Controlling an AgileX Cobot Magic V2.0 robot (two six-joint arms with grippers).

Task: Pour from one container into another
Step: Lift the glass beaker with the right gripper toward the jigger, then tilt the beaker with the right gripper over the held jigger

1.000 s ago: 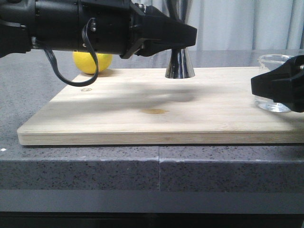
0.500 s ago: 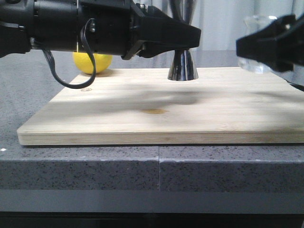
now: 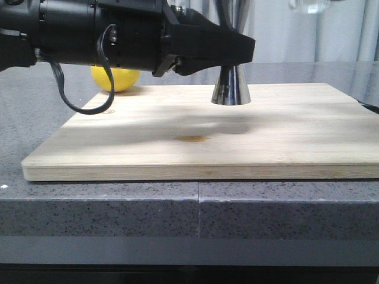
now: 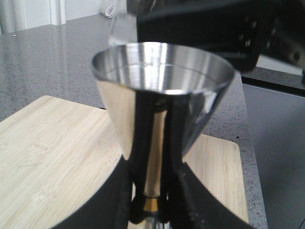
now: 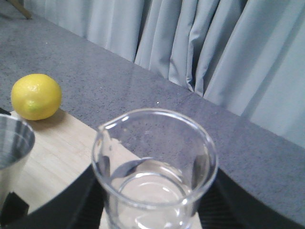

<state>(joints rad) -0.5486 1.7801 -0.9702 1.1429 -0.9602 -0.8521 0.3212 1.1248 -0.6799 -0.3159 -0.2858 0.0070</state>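
Note:
The steel jigger (image 3: 231, 87) is held upright in the air above the wooden board (image 3: 177, 139). My left gripper (image 3: 240, 50) is shut on its narrow waist. In the left wrist view the black fingers (image 4: 125, 191) clamp the gold-banded waist, and the jigger's open cup (image 4: 162, 71) fills the middle. The clear glass beaker (image 5: 155, 171) has clear liquid in its bottom and sits upright between the pads of my right gripper (image 5: 153, 202), which is shut on it. In the front view only the beaker's bottom (image 3: 309, 6) shows, high above the board and right of the jigger. The jigger's rim (image 5: 14, 140) lies beside and below the beaker.
A yellow lemon (image 3: 115, 78) rests on the board's far left corner, also in the right wrist view (image 5: 36, 96). A small amber stain (image 3: 194, 139) marks the board. Grey curtains (image 5: 214, 47) hang behind the counter.
My right gripper has lifted the beaker off the board's right side, up and a little left, to the top of the front view. The jigger and left gripper shifted slightly right.

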